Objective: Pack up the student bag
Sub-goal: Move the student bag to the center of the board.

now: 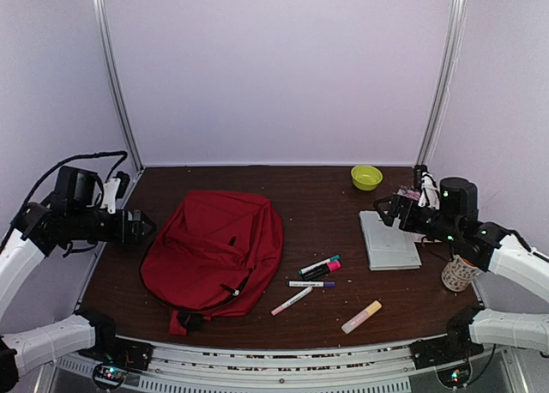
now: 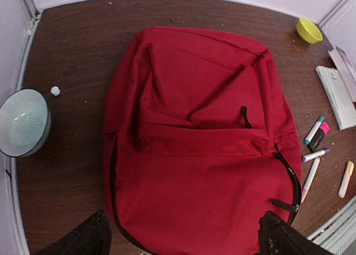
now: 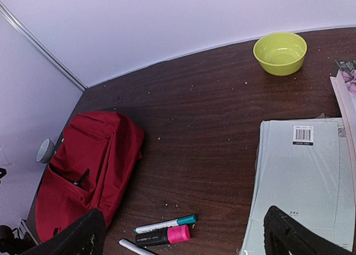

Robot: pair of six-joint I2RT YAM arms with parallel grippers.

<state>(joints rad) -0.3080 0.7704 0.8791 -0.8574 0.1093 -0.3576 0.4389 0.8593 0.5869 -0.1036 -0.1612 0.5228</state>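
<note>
The student bag (image 1: 214, 251), a soft dark-red fabric backpack, lies flat on the brown table (image 1: 317, 208), its front pocket looking closed. Loose marker pens (image 1: 319, 269) lie just right of it. Further right is a pale grey notebook (image 1: 390, 240), with a round yellow-green plastic bowl (image 1: 366, 177) behind that. The left gripper (image 2: 183, 241), by the bag's left edge, and the right gripper (image 3: 186, 233), well to the bag's right, are both spread wide and grip nothing.

Item 1: barcode sticker (image 3: 303, 135) on pale notebook (image 3: 300, 182), at the corner nearest the green bowl (image 3: 280, 53). Digits too small, you can't read 'em. No other legible txt.
</note>
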